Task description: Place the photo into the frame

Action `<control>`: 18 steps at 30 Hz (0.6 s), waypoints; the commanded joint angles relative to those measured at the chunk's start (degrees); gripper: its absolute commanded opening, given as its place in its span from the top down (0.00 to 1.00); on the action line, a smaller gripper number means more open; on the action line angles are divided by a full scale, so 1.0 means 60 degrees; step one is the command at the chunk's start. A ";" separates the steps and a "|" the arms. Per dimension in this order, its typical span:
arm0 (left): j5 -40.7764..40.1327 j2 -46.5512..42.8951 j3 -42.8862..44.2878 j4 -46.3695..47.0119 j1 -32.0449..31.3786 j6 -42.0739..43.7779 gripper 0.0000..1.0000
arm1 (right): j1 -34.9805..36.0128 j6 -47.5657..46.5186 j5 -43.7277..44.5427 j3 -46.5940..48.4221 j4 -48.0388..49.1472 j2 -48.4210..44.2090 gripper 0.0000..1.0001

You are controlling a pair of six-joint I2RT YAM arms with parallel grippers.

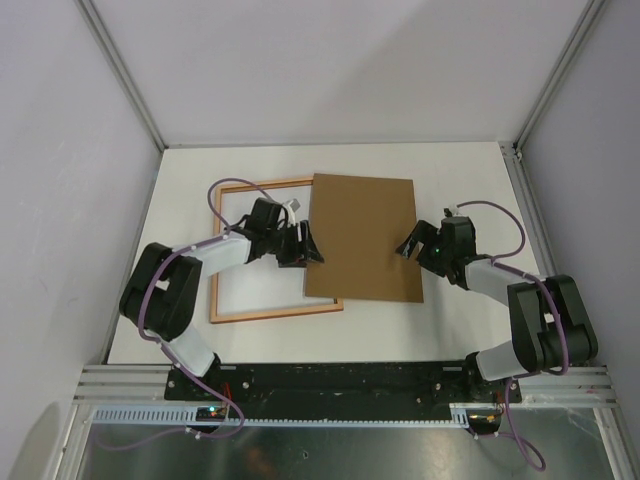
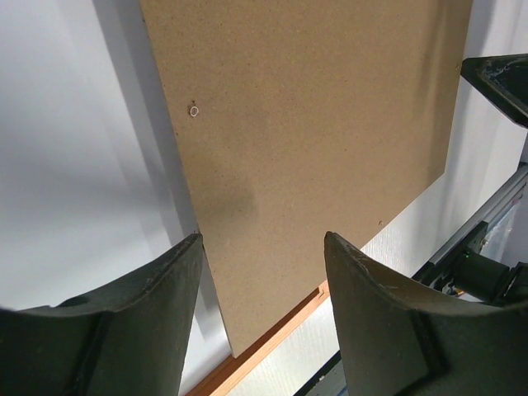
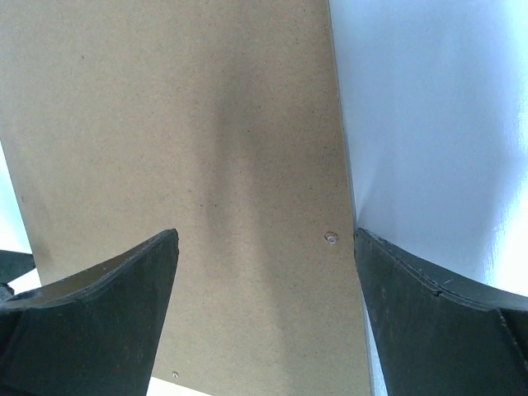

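Frame [image 1: 272, 311] lies flat on the surface [image 1: 190, 170], board [image 1: 365, 238] overlapping its right side. Left gripper [image 1: 308, 245] and right gripper [image 1: 410, 243] flank the board, both wide, probably to shift it. Photo not visible.

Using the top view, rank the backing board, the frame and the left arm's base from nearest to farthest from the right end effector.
1. Backing board: its right edge lies at the fingertips of the right end effector.
2. Frame: further left, partly under the board.
3. Left arm's base: bottom left, farthest.
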 commanded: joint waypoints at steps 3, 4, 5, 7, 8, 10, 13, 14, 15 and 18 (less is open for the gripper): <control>0.0292 -0.0231 -0.0415 0.0544 0.0285 -0.0034 0.35 | 0.0122 -0.0014 -0.0369 -0.0059 -0.0780 0.0474 0.09; 0.0282 -0.0226 -0.0456 0.0550 0.0336 0.0003 0.35 | 0.0124 -0.0007 -0.0378 -0.0046 -0.0779 0.0494 0.09; 0.0276 -0.0224 -0.0499 0.0552 0.0391 0.0043 0.35 | 0.0117 -0.0004 -0.0383 -0.0033 -0.0779 0.0504 0.09; 0.0265 -0.0182 -0.0575 0.0551 0.0450 0.0066 0.35 | 0.0112 -0.0001 -0.0387 -0.0012 -0.0779 0.0523 0.09; 0.0275 -0.0151 -0.0602 0.0553 0.0463 0.0067 0.35 | 0.0126 -0.0008 -0.0387 -0.0016 -0.0779 0.0526 0.09; 0.0290 -0.0090 -0.0619 0.0562 0.0461 0.0057 0.36 | 0.0144 -0.0002 -0.0377 -0.0004 -0.0779 0.0528 0.09; 0.0402 -0.0055 -0.0535 0.0567 0.0462 0.0051 0.36 | 0.0159 0.0020 -0.0374 0.0008 -0.0757 0.0549 0.09; 0.0446 -0.0043 -0.0487 0.0575 0.0468 0.0030 0.37 | 0.0186 0.0032 -0.0388 0.0009 -0.0739 0.0576 0.09; 0.0542 -0.0037 -0.0449 0.0602 0.0464 0.0006 0.38 | 0.0222 0.0045 -0.0410 0.0009 -0.0708 0.0582 0.09; 0.0818 0.0052 -0.0314 0.0700 0.0459 -0.0089 0.39 | 0.0335 0.0057 -0.0429 0.0114 -0.0657 0.0712 0.10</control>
